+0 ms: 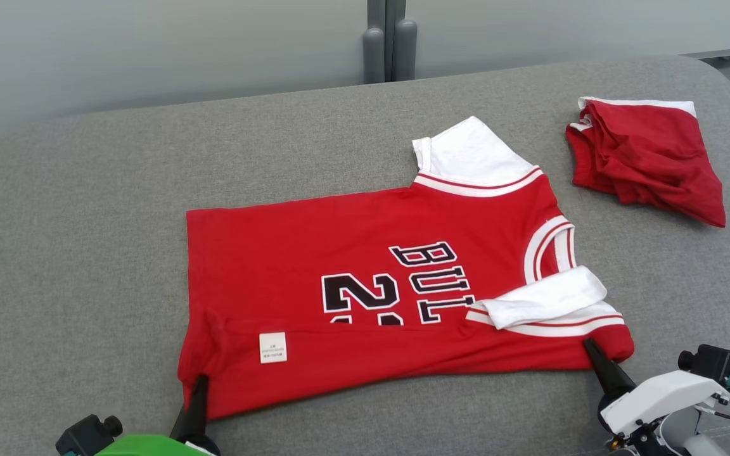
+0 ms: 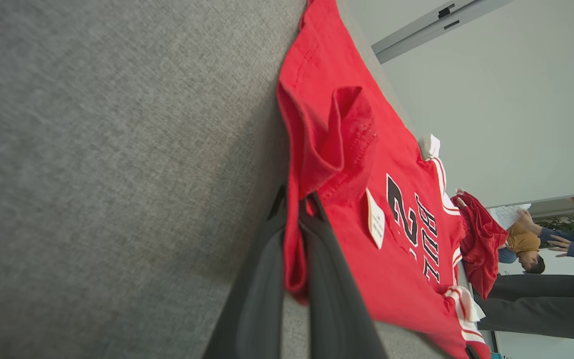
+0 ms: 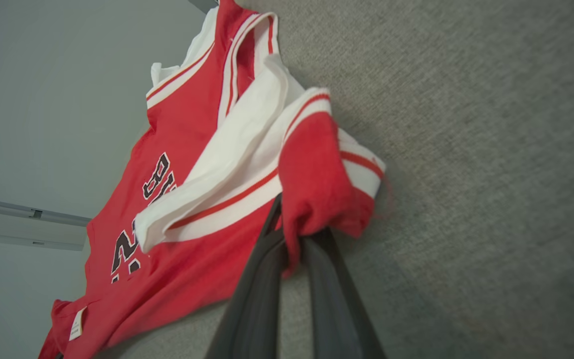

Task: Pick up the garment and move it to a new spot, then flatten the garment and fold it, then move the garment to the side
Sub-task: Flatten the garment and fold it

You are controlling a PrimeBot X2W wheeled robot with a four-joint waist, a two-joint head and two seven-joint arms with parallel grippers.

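Note:
The garment (image 1: 371,278) is a red jersey with white sleeves and black lettering, spread on the grey table with its near long edge folded over, a white label showing. My left gripper (image 1: 199,383) is shut on the garment's near left corner (image 2: 294,249); red cloth runs between its two dark fingers (image 2: 259,294). My right gripper (image 1: 593,351) is shut on the near right corner (image 3: 312,199) by the sleeve, cloth pinched between its fingers (image 3: 262,289). Both corners are slightly lifted off the surface.
A second red and white garment (image 1: 647,158) lies crumpled at the far right of the grey table (image 1: 86,253). A wall and a grey post (image 1: 390,41) stand behind the table. People stand in the background (image 2: 541,244) of the left wrist view.

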